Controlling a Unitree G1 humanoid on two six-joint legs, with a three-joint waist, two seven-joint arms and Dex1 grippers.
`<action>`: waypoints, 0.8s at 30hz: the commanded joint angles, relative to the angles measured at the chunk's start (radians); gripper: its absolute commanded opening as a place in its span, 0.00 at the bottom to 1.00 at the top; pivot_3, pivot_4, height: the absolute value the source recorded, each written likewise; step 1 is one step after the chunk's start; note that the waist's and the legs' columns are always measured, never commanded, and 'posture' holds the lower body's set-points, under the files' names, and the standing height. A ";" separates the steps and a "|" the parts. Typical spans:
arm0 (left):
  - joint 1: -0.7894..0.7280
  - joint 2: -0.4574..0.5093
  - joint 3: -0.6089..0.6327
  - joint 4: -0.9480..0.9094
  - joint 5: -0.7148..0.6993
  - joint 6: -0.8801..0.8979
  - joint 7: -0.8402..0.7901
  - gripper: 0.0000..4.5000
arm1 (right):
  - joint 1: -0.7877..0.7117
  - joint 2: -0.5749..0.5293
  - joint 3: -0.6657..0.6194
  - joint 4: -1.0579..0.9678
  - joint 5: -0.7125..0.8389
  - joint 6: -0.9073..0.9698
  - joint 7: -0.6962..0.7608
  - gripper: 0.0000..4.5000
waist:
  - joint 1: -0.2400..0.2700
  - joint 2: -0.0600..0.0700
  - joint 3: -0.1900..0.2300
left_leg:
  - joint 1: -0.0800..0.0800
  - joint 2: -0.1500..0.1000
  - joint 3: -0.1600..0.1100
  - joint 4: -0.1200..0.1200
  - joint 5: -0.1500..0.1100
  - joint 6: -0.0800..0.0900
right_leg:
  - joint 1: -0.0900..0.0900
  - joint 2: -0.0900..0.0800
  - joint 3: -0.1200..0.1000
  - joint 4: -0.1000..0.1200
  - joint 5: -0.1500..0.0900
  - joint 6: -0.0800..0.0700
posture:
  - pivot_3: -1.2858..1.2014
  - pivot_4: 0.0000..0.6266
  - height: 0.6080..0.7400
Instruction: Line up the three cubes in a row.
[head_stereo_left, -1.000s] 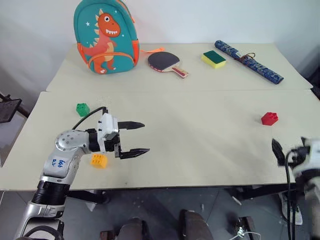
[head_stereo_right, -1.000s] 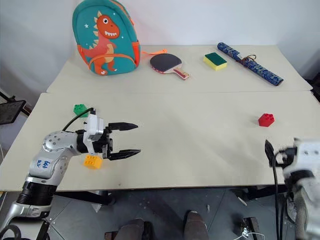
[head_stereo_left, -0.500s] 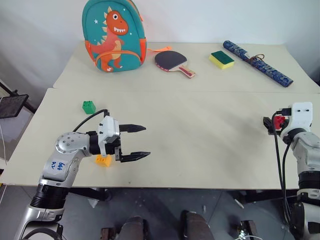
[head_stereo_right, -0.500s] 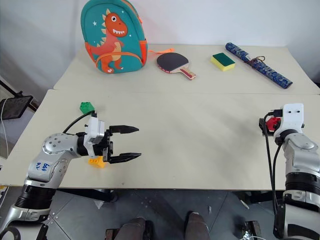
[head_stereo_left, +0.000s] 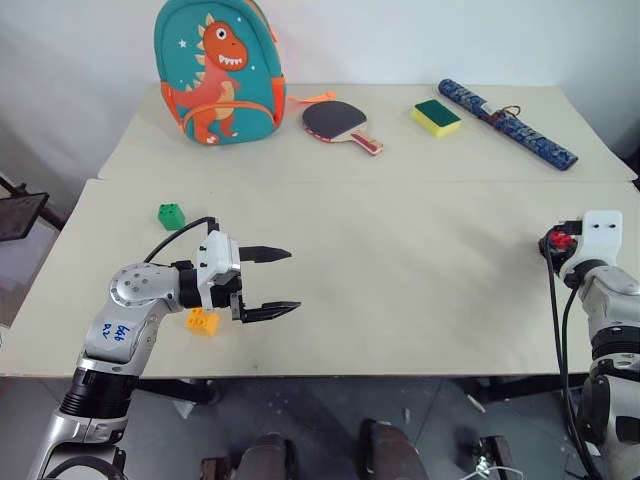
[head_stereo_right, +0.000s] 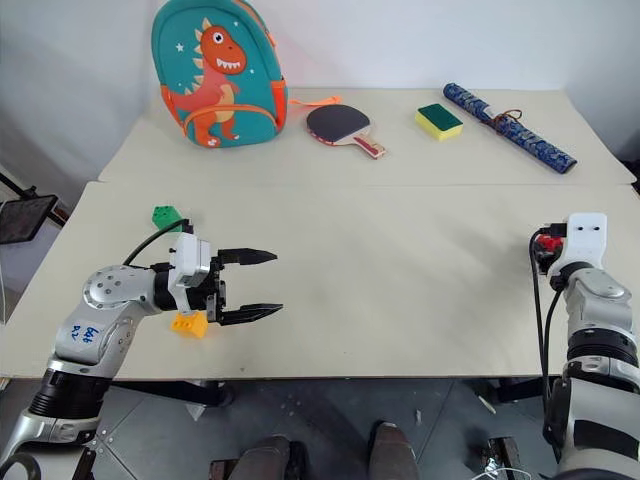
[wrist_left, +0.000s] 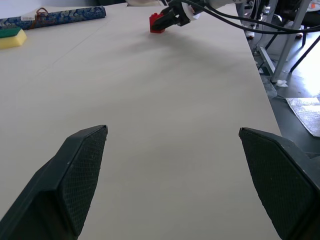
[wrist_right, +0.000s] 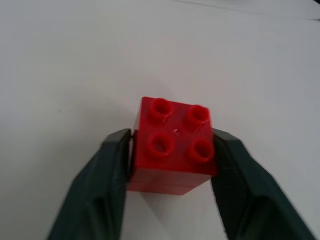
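Out at three o'clock on the table (head_stereo_left: 400, 300), the right gripper (wrist_right: 172, 150) is clamped on the red cube (wrist_right: 172, 145), studs up, one finger on each side. The left gripper (head_stereo_left: 275, 282) hovers at eight o'clock, fingers spread wide apart. The yellow cube (head_stereo_left: 201, 321) sits just beside it; the green cube (head_stereo_left: 170, 215) lies near ten o'clock.

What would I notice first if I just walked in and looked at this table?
Probably the teal dinosaur backpack standing at the far left of the table. Next, the right tool at the right edge, pinching the red cube. The left tool hangs wide open near the yellow-orange cube.
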 joint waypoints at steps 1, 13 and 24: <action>0.017 0.018 0.040 -0.024 0.003 -0.020 0.009 1.00 | -0.006 -0.014 -0.019 -0.105 0.077 -0.047 0.178 0.34 | 0.000 0.000 0.000 | 0.000 0.000 0.000 0.000 0.000 0.000 | 0.000 0.000 0.000 0.000 0.000 0.000 | 0.52 0.24 1.00; 0.073 0.042 0.076 -0.014 0.001 -0.025 0.014 1.00 | 0.063 0.047 0.454 -0.610 0.096 -0.118 0.998 0.34 | 0.006 0.001 0.001 | -0.001 0.001 -0.001 0.002 -0.001 -0.001 | 0.000 0.001 -0.001 0.001 0.000 0.001 | 0.52 0.24 1.00; 0.173 0.061 0.161 -0.091 -0.017 0.012 0.082 1.00 | -0.012 0.129 0.491 -0.382 0.017 -0.275 1.029 0.34 | 0.002 0.001 0.001 | -0.008 0.001 -0.005 0.004 -0.001 -0.002 | -0.006 0.001 -0.006 0.003 0.000 0.000 | 0.52 0.24 1.00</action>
